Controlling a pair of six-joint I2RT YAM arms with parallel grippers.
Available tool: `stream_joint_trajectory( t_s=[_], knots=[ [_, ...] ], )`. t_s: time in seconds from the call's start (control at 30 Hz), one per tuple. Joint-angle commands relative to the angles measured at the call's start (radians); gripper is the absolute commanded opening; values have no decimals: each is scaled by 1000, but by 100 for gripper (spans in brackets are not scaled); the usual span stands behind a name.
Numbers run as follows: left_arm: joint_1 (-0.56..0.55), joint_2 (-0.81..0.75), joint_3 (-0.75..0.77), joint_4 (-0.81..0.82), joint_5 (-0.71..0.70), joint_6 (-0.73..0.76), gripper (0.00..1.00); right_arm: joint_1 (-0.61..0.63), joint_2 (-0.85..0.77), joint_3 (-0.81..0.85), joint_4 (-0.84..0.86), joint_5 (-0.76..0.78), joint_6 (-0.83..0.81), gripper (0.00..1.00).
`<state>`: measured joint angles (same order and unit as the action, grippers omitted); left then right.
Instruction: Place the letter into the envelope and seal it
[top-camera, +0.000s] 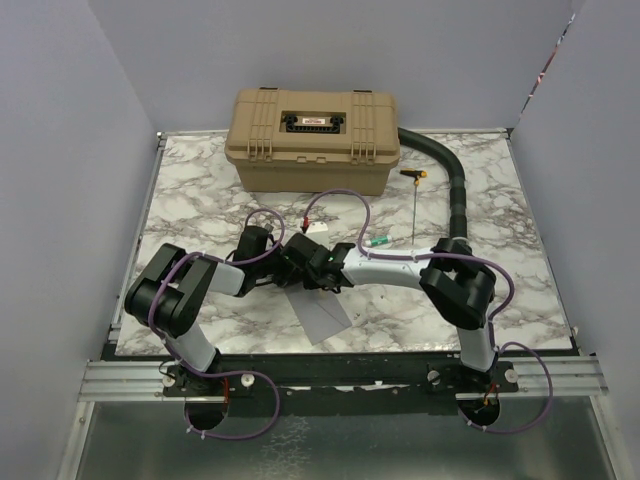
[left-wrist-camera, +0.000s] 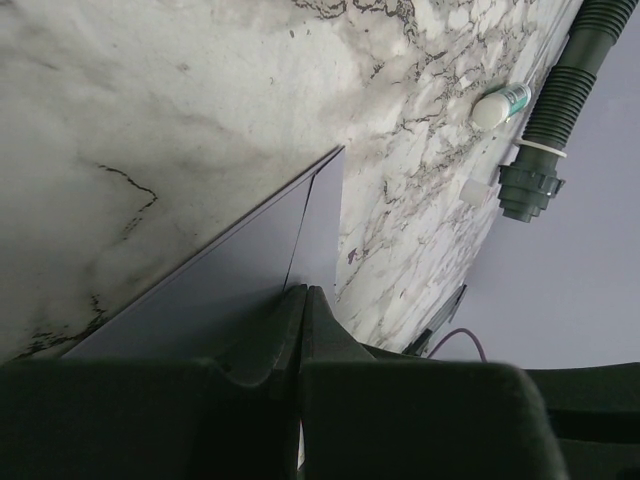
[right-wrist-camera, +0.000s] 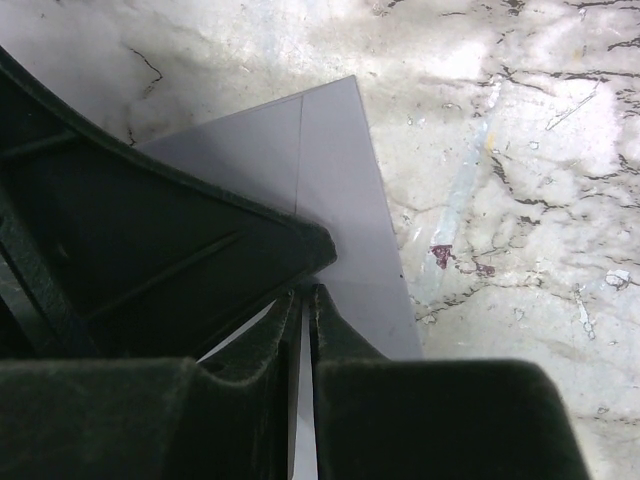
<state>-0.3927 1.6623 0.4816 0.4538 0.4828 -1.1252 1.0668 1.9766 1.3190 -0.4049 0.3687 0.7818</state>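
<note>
The grey-lavender envelope (top-camera: 325, 318) lies slanted on the marble table near the front edge, with its far corner raised to the grippers. My left gripper (top-camera: 288, 268) and right gripper (top-camera: 306, 272) meet tip to tip over that corner. In the left wrist view the gripper (left-wrist-camera: 303, 290) is shut at the edge of the envelope (left-wrist-camera: 230, 280). In the right wrist view the gripper (right-wrist-camera: 305, 290) is shut on a thin pale sheet edge of the envelope (right-wrist-camera: 340, 200), with the left gripper's black body beside it. The tan-brown letter is out of view.
A tan hard case (top-camera: 312, 140) stands closed at the back. A black corrugated hose (top-camera: 455, 190) curves along the right. A yellow-handled tool (top-camera: 415, 200), a small white-green tube (top-camera: 375, 242) and a white tag (top-camera: 315, 228) lie behind the grippers.
</note>
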Motion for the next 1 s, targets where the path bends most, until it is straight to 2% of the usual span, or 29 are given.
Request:
stream_joint_trajectory(
  t_s=[0.0, 0.3, 0.57, 0.8, 0.97],
  knots=[
    [3, 49, -50, -152, -47, 33, 0, -4, 30, -18, -15, -46, 11, 8],
    [8, 53, -49, -152, -52, 29, 0, -1, -21, -109, 3, -160, -26, 4],
    [11, 55, -49, -151, -56, 30, 0, 62, -4, -142, -10, -164, -2, 3],
    [11, 54, -51, -152, -56, 32, 0, 68, -44, -215, -6, -171, 50, 2],
    [11, 55, -52, -153, -61, 33, 0, 79, -61, -223, 2, -186, 9, 2]
  ],
)
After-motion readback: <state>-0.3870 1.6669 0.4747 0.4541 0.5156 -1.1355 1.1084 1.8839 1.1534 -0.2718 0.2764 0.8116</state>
